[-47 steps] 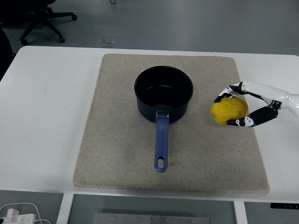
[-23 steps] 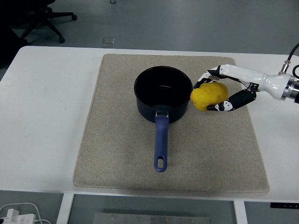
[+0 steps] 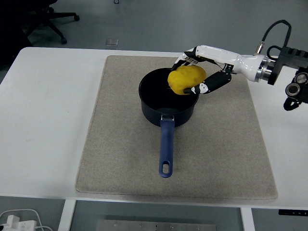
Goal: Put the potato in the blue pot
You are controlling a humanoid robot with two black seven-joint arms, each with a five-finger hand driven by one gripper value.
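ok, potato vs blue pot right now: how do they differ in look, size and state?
The potato is yellow and lumpy; the blue pot is dark blue, round and open-topped, with a long handle. The potato is smaller than the pot's mouth. The potato is gripped by the right hand over the pot's right rim; the pot rests on the beige mat, ungripped. Both sit over the mat's upper middle.

Grey floor behind a white table

A black office chair [image 3: 36, 19] stands top left; a white cable [image 3: 19, 217] lies bottom left.
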